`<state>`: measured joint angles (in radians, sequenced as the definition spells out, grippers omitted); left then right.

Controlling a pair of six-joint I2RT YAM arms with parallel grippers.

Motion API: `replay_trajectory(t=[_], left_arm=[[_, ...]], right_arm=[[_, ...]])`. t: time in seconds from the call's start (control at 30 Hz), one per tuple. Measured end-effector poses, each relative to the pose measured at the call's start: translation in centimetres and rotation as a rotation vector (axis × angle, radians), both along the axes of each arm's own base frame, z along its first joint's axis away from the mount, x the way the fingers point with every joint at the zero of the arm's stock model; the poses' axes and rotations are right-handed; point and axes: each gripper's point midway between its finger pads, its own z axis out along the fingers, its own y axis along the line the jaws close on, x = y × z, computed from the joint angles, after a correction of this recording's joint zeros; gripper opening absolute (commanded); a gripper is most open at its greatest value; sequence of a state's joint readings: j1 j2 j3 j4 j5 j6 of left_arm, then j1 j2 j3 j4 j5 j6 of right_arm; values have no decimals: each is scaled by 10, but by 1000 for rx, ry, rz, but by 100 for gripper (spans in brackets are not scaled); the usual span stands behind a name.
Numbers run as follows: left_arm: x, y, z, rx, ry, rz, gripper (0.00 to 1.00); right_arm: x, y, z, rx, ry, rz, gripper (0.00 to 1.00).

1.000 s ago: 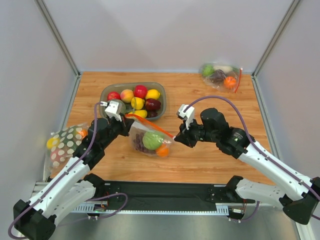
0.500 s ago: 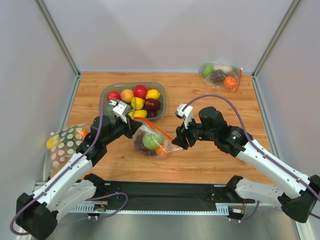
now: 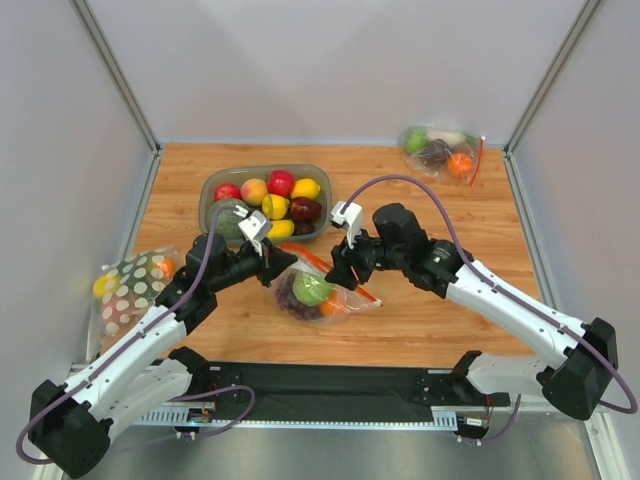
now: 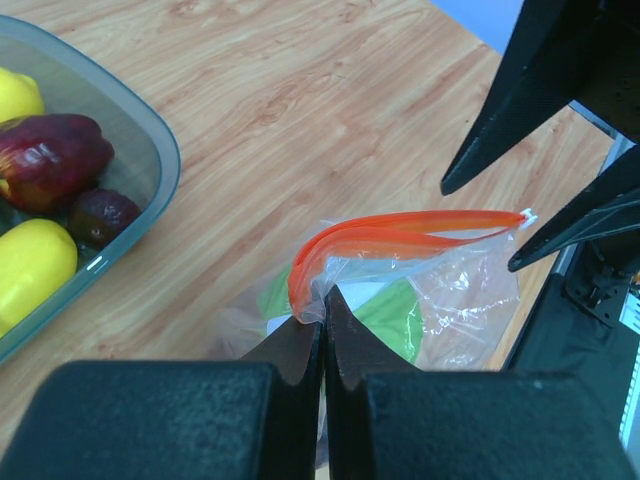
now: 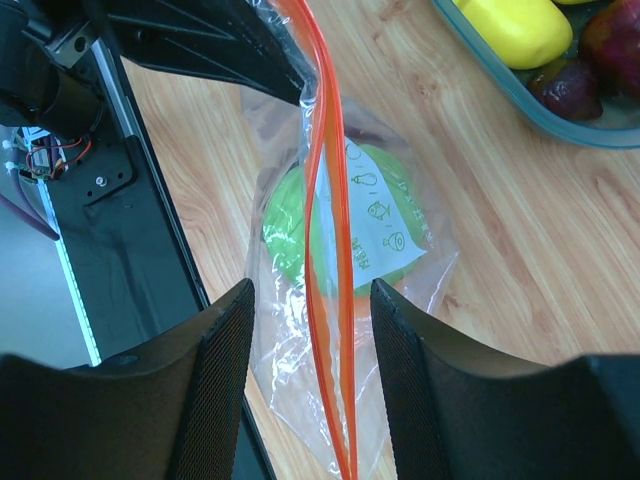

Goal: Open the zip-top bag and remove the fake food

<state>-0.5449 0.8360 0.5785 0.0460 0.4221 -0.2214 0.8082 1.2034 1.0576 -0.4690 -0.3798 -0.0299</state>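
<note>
The clear zip-top bag [image 3: 322,292] lies at the table's middle, with a green fruit [image 3: 312,288], purple grapes [image 3: 291,298] and a small orange [image 3: 331,306] inside. My left gripper [image 3: 283,258] is shut on the bag's corner, pinching plastic just under the orange zip strip [image 4: 400,226]; its tips [image 4: 323,300] are pressed together. My right gripper [image 3: 340,273] hangs open over the bag's mouth. In the right wrist view the two zip strips [image 5: 335,300] run between its fingers [image 5: 228,350] without touching them, a narrow gap between the strips. The green fruit [image 5: 285,235] shows below.
A grey bowl [image 3: 316,176] of apples, lemons and other fruit stands just behind the bag. A polka-dot bag [image 3: 130,285] lies at the left edge. A second clear bag with food [image 3: 440,150] lies at the back right corner. The black base rail [image 3: 330,380] runs along the near edge.
My right gripper has opened and moved left, coming over the bag's zip strip. My left gripper has moved right with the bag's corner, and the bag has shifted with it.
</note>
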Motion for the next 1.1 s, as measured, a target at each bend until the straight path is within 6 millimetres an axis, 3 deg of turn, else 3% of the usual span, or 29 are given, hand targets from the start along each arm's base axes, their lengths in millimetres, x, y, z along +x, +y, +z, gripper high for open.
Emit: replay_trajectory(t=[0.23, 0.7, 1.1], left_arm=[[-3, -2, 0, 0, -4, -18, 0], [-4, -3, 1, 5, -17, -29, 0], [-6, -4, 1, 6, -20, -38, 0]], right_arm=[[6, 3, -1, 2, -11, -9, 50], [34, -10, 2, 20, -31, -93, 49], [34, 2, -20, 0, 40, -52, 49]])
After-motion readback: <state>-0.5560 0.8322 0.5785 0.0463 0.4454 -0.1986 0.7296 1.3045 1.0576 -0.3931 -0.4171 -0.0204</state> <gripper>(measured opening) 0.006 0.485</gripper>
